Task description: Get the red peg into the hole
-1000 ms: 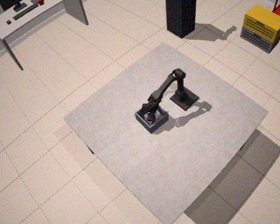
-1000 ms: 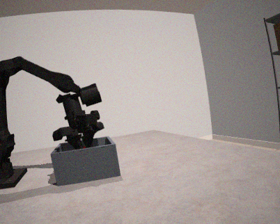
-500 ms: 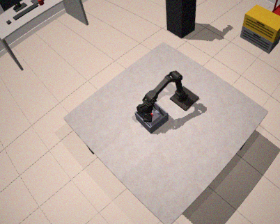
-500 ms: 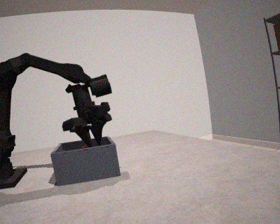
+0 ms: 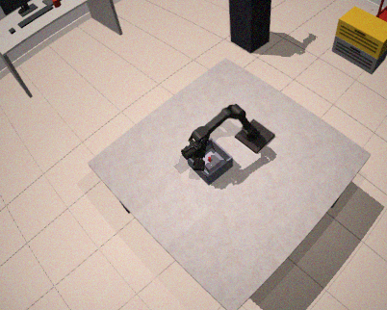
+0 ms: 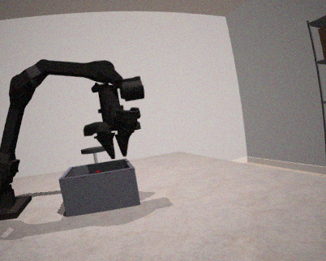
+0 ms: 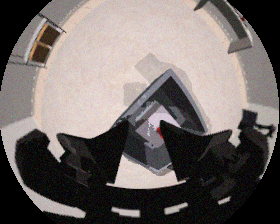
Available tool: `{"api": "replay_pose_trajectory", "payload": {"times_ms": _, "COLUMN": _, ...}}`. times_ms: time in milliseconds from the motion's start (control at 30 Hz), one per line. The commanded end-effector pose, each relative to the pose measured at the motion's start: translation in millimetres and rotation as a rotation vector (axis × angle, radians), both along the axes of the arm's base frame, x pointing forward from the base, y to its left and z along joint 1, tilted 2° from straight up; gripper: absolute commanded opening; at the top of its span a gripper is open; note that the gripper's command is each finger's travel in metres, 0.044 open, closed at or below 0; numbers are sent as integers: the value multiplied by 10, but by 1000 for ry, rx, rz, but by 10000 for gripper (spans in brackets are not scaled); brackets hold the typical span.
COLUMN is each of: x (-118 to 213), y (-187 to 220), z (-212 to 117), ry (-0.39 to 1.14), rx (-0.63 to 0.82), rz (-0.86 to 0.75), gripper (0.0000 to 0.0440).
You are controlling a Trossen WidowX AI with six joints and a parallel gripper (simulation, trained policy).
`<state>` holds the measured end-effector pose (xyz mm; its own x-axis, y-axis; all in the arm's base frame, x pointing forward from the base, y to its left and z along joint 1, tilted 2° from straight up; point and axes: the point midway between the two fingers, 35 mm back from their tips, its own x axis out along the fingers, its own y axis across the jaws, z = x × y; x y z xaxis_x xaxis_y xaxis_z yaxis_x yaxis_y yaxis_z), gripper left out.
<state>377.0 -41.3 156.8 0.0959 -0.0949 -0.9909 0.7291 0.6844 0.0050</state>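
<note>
Peg (image 5: 209,159) (image 6: 97,171) (image 7: 160,132) small, red, inside grey box (image 5: 220,171) (image 6: 101,191) (image 7: 145,95); fingers (image 5: 198,164) (image 6: 123,150) apart, holding nothing.

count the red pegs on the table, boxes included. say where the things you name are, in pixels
1: the red peg (image 5: 210,159) (image 6: 97,171) (image 7: 160,132) is inside the open box (image 5: 221,169) (image 6: 101,190) (image 7: 187,100). The box walls and pincer (image 5: 206,166) (image 6: 119,157) (image 7: 144,123) could hide others.

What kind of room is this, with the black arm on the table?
Probably an office or workshop-like room: a desk with a keyboard stands on the tiled floor, and a yellow-and-grey storage unit stands near a wall.
</note>
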Motion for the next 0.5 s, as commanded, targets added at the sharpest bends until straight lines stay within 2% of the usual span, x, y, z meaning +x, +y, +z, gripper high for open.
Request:
{"api": "replay_pose_trajectory", "payload": {"times_ms": 0, "x": 50, "y": 31, "z": 59, "ry": 25, "rx": 16, "rz": -16, "gripper": 234}}
{"api": "replay_pose_trajectory", "payload": {"times_ms": 300, "x": 96, "y": 134, "z": 215, "ry": 99, "rx": 41, "rz": -49, "gripper": 249}}
{"api": "replay_pose_trajectory", "payload": {"times_ms": 467, "x": 245, "y": 177, "z": 220, "ry": 71, "rx": 40, "rz": -60, "gripper": 253}}
